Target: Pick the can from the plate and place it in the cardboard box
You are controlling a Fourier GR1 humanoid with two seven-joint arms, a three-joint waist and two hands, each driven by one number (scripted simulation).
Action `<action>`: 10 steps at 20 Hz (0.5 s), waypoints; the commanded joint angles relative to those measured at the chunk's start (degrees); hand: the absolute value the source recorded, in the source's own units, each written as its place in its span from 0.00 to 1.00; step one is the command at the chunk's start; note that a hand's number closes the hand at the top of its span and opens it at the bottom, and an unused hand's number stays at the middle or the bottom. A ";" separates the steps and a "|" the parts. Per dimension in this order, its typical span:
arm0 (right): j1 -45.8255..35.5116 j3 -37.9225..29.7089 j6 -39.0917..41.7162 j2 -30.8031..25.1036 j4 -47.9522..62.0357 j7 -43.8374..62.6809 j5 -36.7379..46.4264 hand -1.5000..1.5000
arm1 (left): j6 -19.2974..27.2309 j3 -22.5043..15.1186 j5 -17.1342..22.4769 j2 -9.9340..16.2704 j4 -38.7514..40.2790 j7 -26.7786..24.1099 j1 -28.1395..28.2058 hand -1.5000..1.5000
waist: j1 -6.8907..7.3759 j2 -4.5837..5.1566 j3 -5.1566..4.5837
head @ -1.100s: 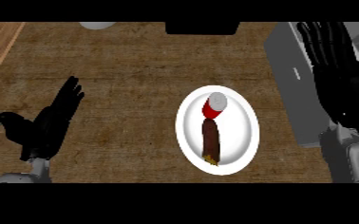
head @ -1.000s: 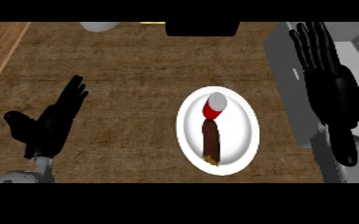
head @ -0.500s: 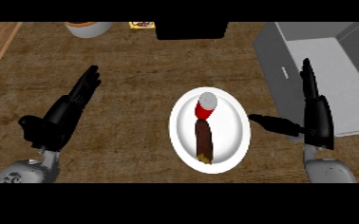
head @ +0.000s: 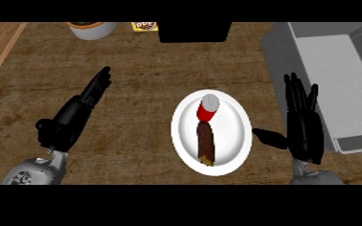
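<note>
A white plate (head: 237,124) lies on the wooden counter near the middle. On it lies a red can (head: 206,130) on its side, with a pale lid at the far end, and a separate long brown food item nearer. My right hand (head: 305,127) stands open just right of the plate, fingers straight, thumb pointing toward the plate's rim, not touching it. My left hand (head: 74,112) is open at the left, well away from the plate. The grey box (head: 322,67) sits at the right edge, behind my right hand.
A pale bowl (head: 92,29) and a small yellow packet (head: 144,26) stand at the back left. A black block (head: 195,31) sits at the back centre. The counter's left edge shows at the far left.
The view has barely shifted, so plate and box sit almost where they were. My right hand has come down beside the plate, with its thumb out. The left hand has straightened.
</note>
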 commanded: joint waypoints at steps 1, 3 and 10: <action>2.99 2.68 5.10 3.22 -0.57 14.65 9.20 0.00 | -0.11 -1.04 -0.42 -0.62 0.13 0.16 0.21 0.50 | -0.14 0.52 1.60; 2.03 5.47 9.67 6.78 -2.02 20.06 11.65 0.00 | 0.12 -1.62 -1.10 -1.12 0.63 -0.27 -0.12 0.50 | 0.39 0.69 1.65; -5.08 16.93 26.02 12.93 -11.75 49.92 15.26 0.00 | -0.44 -2.80 -1.34 -3.31 2.05 0.37 -3.37 0.50 | 2.50 0.96 2.31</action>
